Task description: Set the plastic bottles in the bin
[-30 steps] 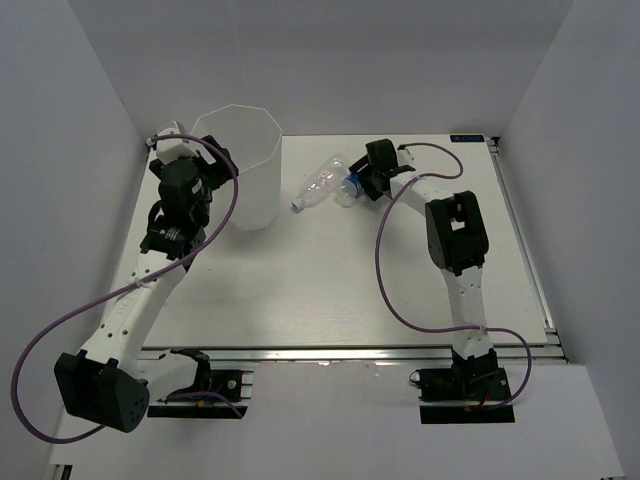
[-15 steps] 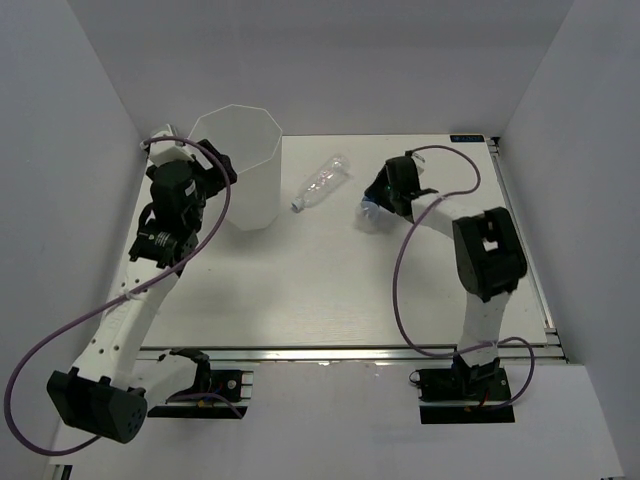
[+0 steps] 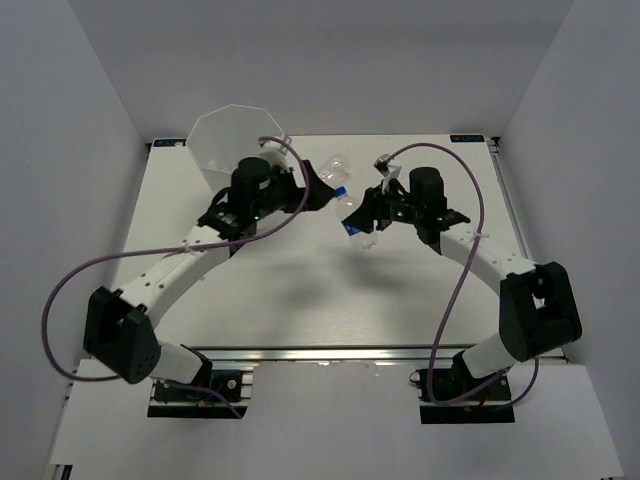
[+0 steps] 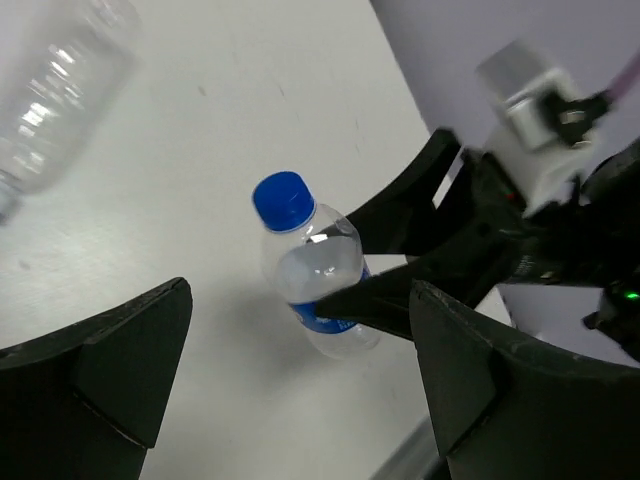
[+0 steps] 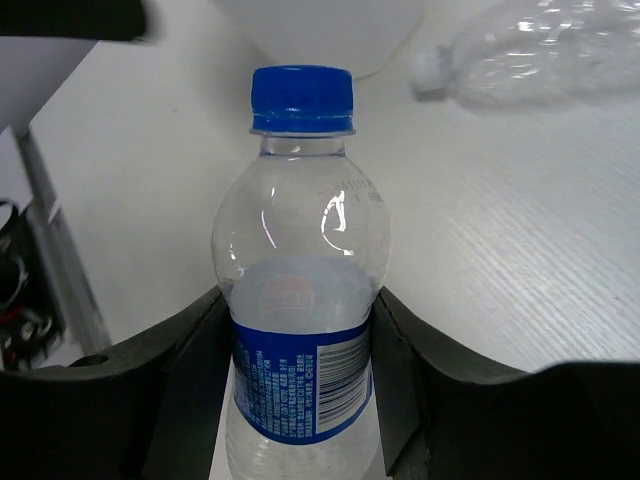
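Observation:
My right gripper [image 3: 366, 218] is shut on a clear bottle with a blue cap and blue label [image 3: 357, 222], held above the table's middle; in the right wrist view the bottle [image 5: 300, 300] stands upright between the gripper [image 5: 300, 330] fingers. My left gripper [image 3: 318, 192] is open and empty, just left of that bottle, which faces it in the left wrist view [image 4: 315, 285]. A second clear bottle [image 3: 336, 163] lies on the table behind, partly hidden by the left gripper. The bin [image 3: 235, 138] stands at the back left.
White walls close in the table on the left, back and right. The left arm's purple cable loops over the left side of the table [image 3: 300, 290]. The lying bottle also shows blurred in the left wrist view [image 4: 55, 90] and in the right wrist view [image 5: 545, 50].
The right gripper carried the blue-capped bottle from the back toward the table's middle. The left arm swung from beside the bin's left side across to the middle, facing that bottle.

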`<state>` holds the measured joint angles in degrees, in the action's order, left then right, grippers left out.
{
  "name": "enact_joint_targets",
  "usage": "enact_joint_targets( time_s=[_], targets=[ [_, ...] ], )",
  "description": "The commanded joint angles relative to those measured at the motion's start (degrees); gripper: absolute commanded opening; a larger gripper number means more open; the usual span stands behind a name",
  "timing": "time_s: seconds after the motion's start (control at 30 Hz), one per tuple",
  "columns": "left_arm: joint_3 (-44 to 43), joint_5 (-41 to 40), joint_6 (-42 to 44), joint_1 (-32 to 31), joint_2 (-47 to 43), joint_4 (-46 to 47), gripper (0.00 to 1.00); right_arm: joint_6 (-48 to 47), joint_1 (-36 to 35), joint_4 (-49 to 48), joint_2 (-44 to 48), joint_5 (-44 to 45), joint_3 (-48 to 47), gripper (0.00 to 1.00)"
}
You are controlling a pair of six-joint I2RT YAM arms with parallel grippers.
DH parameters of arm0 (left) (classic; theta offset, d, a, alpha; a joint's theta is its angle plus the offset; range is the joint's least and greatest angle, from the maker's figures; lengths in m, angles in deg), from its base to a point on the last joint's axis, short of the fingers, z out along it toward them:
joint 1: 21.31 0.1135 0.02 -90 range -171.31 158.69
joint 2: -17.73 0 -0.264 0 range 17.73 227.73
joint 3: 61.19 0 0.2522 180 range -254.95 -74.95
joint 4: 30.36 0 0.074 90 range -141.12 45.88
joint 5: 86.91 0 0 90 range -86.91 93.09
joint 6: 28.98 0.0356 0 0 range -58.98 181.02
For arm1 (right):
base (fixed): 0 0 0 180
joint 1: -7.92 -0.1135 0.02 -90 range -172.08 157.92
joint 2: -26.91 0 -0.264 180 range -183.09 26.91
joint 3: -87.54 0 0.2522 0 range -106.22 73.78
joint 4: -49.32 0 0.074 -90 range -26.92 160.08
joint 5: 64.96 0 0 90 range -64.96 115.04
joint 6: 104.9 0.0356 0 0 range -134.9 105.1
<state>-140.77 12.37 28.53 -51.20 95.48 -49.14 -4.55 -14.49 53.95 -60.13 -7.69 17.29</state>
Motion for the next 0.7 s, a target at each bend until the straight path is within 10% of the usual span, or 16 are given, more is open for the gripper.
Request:
enact_joint_targets(
  time_s=[0.0, 0.33, 0.67],
  targets=[
    [-3.7, 4.0, -1.4, -2.7, 4.1, -1.2, 0.98, -6.3, -1.5, 0.7, 6.2, -8.7, 2.7, 0.25],
    [-3.4, 6.6, -6.9, -3.4, 8.8, 4.6, 0.95, -5.7, -4.2, -3.3, 13.0, -8.2, 7.0, 0.25],
    [-2.7, 7.1, -7.2, -4.1, 9.1, 4.6, 0.38, 0.0, -5.0, -10.0, 13.5, 1.7, 7.4, 0.26]
  ],
)
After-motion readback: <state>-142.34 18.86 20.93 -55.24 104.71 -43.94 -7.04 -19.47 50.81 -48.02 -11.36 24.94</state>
